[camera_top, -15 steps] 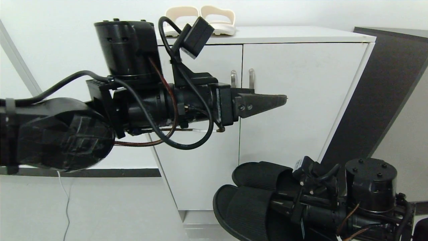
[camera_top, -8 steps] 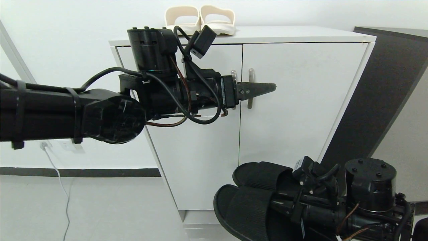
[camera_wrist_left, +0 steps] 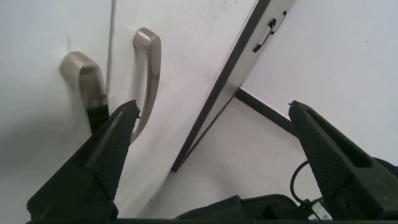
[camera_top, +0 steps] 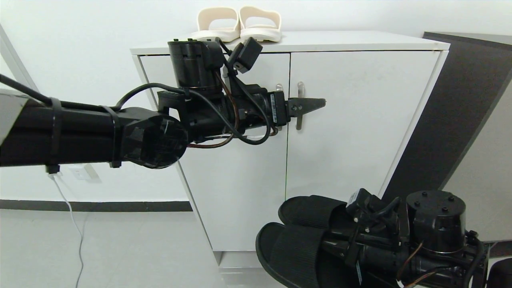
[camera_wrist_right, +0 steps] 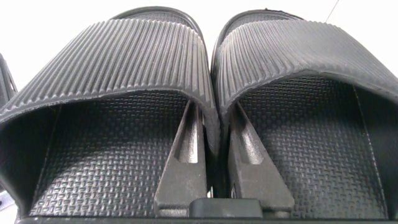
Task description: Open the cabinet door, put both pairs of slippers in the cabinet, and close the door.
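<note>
Left end effector [camera_top: 311,105] is hovering wide open right at the handles [camera_wrist_left: 148,68] of the cabinet [camera_top: 360,120]; both doors are sitting shut. Right end effector [camera_wrist_right: 216,158] is gripping the black slippers [camera_top: 300,236] by inner straps, low in frt of cabinet. Cream slippers [camera_top: 238,24] are lying side by side on cabinet top.
</note>
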### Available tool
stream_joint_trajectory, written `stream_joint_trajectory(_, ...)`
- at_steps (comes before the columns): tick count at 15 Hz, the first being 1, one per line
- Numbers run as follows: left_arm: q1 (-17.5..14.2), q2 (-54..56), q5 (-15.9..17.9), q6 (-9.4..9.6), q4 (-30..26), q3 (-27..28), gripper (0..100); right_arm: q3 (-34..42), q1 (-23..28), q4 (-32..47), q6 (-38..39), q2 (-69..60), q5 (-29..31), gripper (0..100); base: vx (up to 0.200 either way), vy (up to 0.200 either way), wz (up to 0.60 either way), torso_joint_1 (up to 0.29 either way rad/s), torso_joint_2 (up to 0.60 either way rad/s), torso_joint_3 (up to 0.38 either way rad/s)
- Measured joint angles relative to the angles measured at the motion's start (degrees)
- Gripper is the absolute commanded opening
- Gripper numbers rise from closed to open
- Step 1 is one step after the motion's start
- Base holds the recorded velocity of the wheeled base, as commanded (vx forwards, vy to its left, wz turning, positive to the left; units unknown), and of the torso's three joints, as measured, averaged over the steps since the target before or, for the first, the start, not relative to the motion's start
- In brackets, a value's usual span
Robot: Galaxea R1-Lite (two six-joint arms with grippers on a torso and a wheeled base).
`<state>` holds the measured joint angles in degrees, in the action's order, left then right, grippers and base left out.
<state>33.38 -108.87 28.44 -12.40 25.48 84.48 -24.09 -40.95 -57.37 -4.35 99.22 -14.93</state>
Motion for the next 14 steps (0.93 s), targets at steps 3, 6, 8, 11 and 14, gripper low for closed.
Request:
stream_joint_trajectory(3, 0.50, -1.18, -0.41, 0.02, -1.21, 1.88, 100, -0.09, -0.06, 0.00, 0.00, 0.06, 0.00, 0, 0.000, 0.000, 0.00, 0.000, 0.00, 0.000)
stream_joint_trajectory(6, 1.10, -2.54, -0.52, 0.02, -1.97, 3.44, 100, -0.09, -0.15, 0.00, -0.02, 0.06, 0.05, 0, 0.000, 0.000, 0.00, 0.000, 0.00, 0.000)
stream_joint_trajectory(8, 1.32, -3.28, -0.50, -0.05, -1.95, 4.46, 100, -0.09, -0.17, 0.00, 0.00, 0.09, 0.05, 0, 0.000, 0.000, 0.00, 0.000, 0.00, 0.000)
stream_joint_trajectory(11, 1.18, -3.63, -0.52, -0.11, -1.89, 4.57, 0, 0.00, -0.41, 0.00, -0.02, 0.09, 0.02, 0, 0.000, 0.000, 0.00, 0.000, 0.00, 0.000)
stream_joint_trajectory(14, 1.40, -3.08, -0.28, -0.49, -1.83, 3.47, 0, 0.39, -0.78, 0.09, -0.02, 0.06, -0.23, 0, 0.000, 0.000, 0.00, 0.000, 0.00, 0.000)
